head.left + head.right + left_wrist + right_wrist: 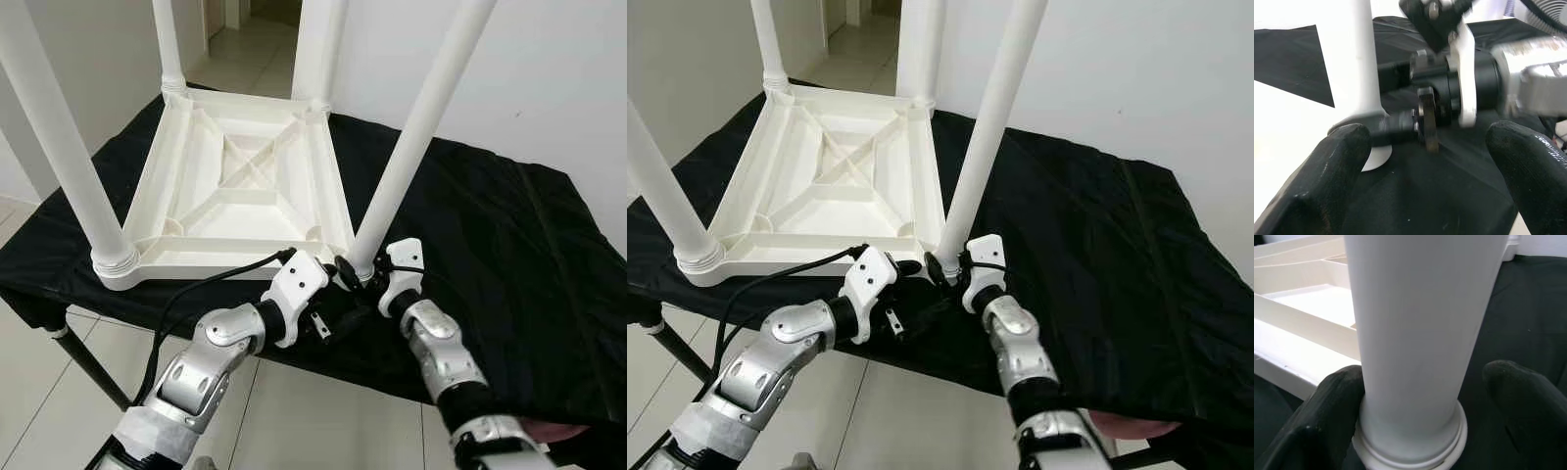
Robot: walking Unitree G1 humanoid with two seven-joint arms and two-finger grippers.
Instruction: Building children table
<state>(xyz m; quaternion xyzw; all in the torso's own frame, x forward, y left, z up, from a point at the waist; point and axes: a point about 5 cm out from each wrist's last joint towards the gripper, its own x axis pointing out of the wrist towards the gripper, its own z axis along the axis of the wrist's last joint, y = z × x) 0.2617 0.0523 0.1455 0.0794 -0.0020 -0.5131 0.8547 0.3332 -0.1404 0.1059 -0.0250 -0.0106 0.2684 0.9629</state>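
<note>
**Seating the fourth leg**

Black cloth covers our table (509, 255), where the white children's table (240, 186) lies upside down with its legs up. Our right gripper (364, 277) straddles the near corner leg (411, 137) at its base, fingers wide, one touching. Our left gripper (338, 274) hangs open beside it. Next, we judge, close and twist the leg home.

Even, soft daylight in both eye views, w/ no hard shadows; I see the black cloth (490, 225) swallow detail. Left wrist view shows motion blur on the right gripper (1449, 93). Right wrist view: white leg (1415, 333) greyish and shaded, near fingertips (1327, 426) soft, out of focus.
</note>
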